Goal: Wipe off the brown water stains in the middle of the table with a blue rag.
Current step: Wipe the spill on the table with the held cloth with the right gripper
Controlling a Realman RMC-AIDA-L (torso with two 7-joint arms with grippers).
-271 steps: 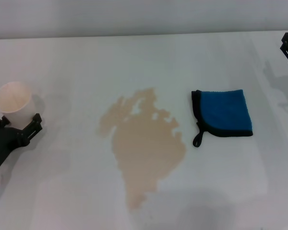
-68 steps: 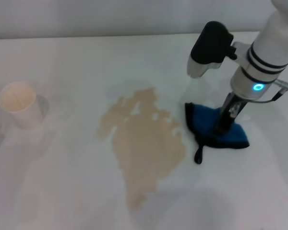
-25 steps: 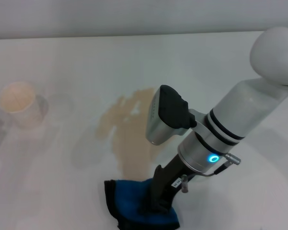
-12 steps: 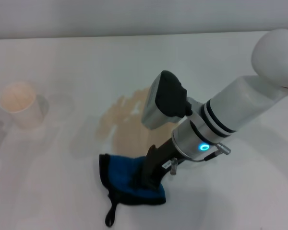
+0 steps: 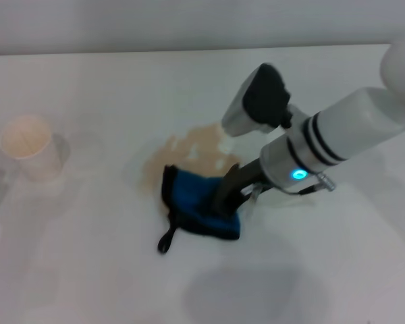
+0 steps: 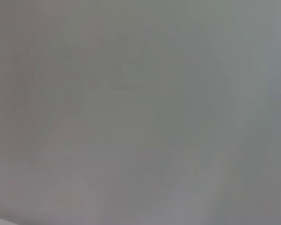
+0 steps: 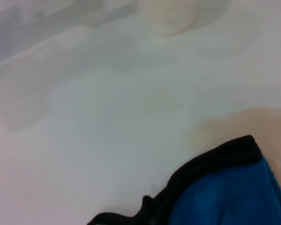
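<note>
My right gripper (image 5: 224, 200) reaches down from the right and is shut on the blue rag (image 5: 194, 201), pressing it flat on the white table (image 5: 81, 270). The rag lies over the near part of the brown water stains (image 5: 192, 150); a pale tan patch shows just beyond it. The rag's black loop (image 5: 166, 241) trails toward me. In the right wrist view the rag (image 7: 229, 192) fills one corner, with a tan stain (image 7: 241, 123) beside its black trim. My left gripper is out of view.
A white paper cup (image 5: 28, 145) stands at the left of the table, and shows blurred in the right wrist view (image 7: 168, 14). The left wrist view shows only a plain grey surface.
My right gripper has dragged the rag from the table's near edge away from me, onto the stain. The near, pointed part of the stain no longer shows.
</note>
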